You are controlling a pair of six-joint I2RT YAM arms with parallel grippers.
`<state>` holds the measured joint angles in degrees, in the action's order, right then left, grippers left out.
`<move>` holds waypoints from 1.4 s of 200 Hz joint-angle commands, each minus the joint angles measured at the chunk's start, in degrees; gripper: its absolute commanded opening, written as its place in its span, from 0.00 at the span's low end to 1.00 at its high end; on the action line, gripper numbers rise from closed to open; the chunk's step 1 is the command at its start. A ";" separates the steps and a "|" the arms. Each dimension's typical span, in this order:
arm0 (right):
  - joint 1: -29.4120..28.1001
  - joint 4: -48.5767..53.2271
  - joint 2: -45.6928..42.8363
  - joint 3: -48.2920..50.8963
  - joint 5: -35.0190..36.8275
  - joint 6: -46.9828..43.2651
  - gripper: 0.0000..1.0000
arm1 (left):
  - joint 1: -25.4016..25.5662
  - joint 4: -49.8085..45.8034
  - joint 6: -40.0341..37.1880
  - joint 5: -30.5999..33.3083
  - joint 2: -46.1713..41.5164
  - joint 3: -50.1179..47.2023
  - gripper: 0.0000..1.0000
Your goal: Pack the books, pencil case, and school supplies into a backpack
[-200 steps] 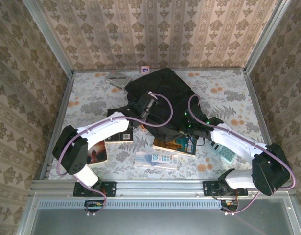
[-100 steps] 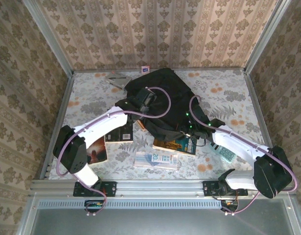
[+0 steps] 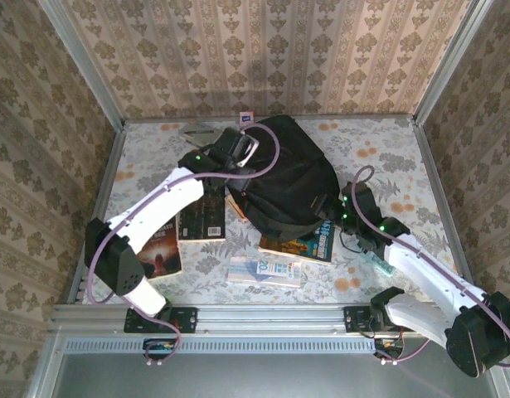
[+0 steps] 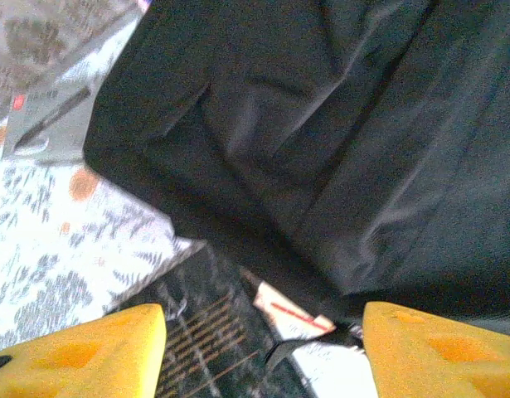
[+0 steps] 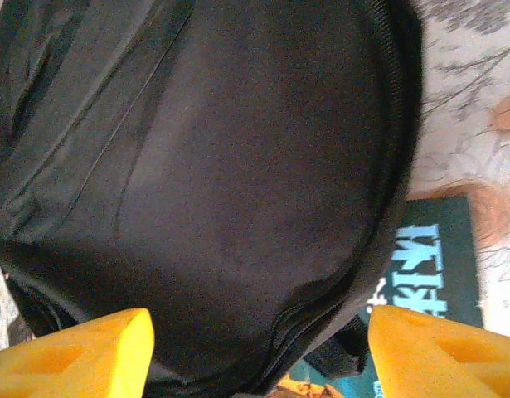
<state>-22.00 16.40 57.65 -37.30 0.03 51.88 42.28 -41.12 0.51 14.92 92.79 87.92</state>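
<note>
Backpack (image 3: pixel 286 178) lies centre-far on the floral table (image 3: pixel 147 178), black fabric slumped, zip edge curving down its R side in the R wrist view (image 5: pixel 238 166). L gripper (image 3: pixel 245 151) hovers over the backpack's far-L corner. In the L wrist view (image 4: pixel 263 336) its 2 yellow fingers (image 4: pixel 97 344) stand wide apart w/ nothing clamped btwn them, backpack fabric (image 4: pixel 337 124) ahead. R gripper (image 3: pixel 337 217) sits just off the backpack's near-R edge. In the R wrist view (image 5: pixel 259 352) its 2 fingers (image 5: pixel 441 352) are also wide apart, nothing held.

3 books are out on the table:
- black book (image 3: pixel 202 217) just L of the backpack, under the L arm, also seen below the L fingers (image 4: pixel 196 332)
- dark book w/ orange glow (image 3: pixel 159 253) near-L, beside the black book
- brown-and-teal book (image 3: pixel 300 243) partly under the backpack's near edge, teal cover w/ pale lettering (image 5: pixel 437 265)

Blue-white flat item (image 3: pixel 264 269) lies near the front edge, btwn the 2 arm bases. Teal block (image 3: pixel 379 259) near-R, partly hidden by the R arm. Tiny pink-white packet (image 3: pixel 245 118) at the far edge by the wall, just beside the backpack's far tip. Grey flat item (image 3: pixel 201 133) far-L of the backpack, close to its corner (image 4: pixel 51 124)
</note>
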 commanded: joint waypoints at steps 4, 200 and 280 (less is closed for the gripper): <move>2.94 0.44 -0.26 0.57 1.12 3.10 0.70 | 3.48 -3.63 -5.48 -6.65 7.30 6.72 0.67; 10.25 -2.64 2.21 1.98 -9.80 -2.40 0.57 | 2.93 -2.73 -11.41 10.45 31.03 29.63 0.00; 10.17 -6.36 11.06 -3.05 -15.56 -4.33 0.55 | -1.15 -3.33 -10.24 3.46 21.37 27.73 0.00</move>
<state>-12.03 11.66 65.49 -36.77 -12.32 49.15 42.04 -44.75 -10.31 19.18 119.90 115.50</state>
